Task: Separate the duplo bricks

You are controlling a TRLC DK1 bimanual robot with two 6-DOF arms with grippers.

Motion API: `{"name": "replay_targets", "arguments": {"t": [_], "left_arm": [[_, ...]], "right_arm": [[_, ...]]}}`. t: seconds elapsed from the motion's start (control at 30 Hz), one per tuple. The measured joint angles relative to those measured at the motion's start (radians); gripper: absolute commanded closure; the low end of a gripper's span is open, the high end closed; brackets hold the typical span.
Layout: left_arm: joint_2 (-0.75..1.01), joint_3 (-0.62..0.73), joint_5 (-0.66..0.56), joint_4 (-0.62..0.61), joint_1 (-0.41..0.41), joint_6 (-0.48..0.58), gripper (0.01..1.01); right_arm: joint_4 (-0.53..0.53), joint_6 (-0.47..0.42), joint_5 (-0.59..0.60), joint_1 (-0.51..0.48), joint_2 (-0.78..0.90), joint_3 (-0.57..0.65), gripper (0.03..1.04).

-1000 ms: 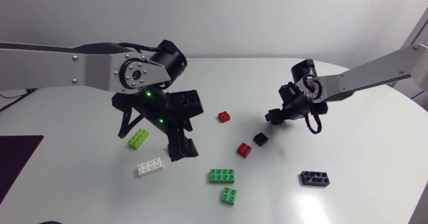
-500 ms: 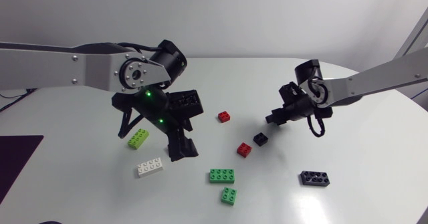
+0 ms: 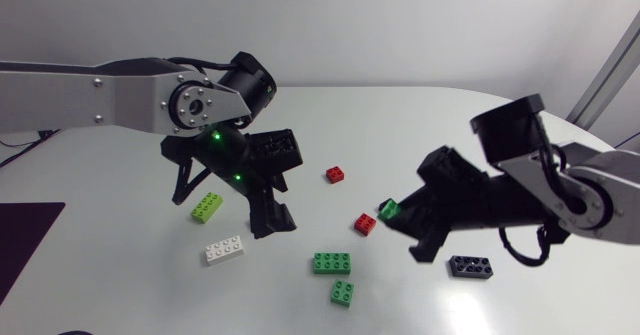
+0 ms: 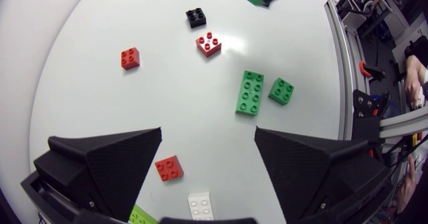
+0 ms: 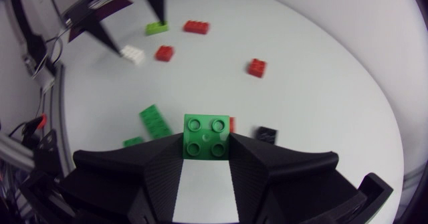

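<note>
My right gripper (image 5: 206, 152) is clamped from both sides on a small green brick (image 5: 206, 132), held above the table. Just beyond lie a black brick (image 5: 265, 134) and a long green brick (image 5: 155, 121). Farther off, my left gripper (image 4: 207, 136) hangs wide open and empty over a red brick (image 4: 168, 168) and a white brick (image 4: 200, 204).

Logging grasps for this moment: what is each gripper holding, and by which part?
The right gripper holds a small green brick by two opposite sides, studs facing its wrist camera. The left gripper is open and empty.
</note>
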Motion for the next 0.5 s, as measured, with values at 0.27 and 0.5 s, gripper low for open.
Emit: {"name": "replay_targets", "arguments": {"t": [0.27, 0.5], "left_arm": [[-0.019, -0.016, -0.003, 0.0, 0.047, 0.002, 0.059], [-0.051, -0.061, -0.008, -0.001, 0.114, 0.013, 0.059]], "right_arm": [[-0.06, -0.002, -0.028, 0.246, -0.019, -0.034, 0.74], [-0.061, -0.024, -0.104, 0.299, 0.127, -0.005, 0.73]]}}
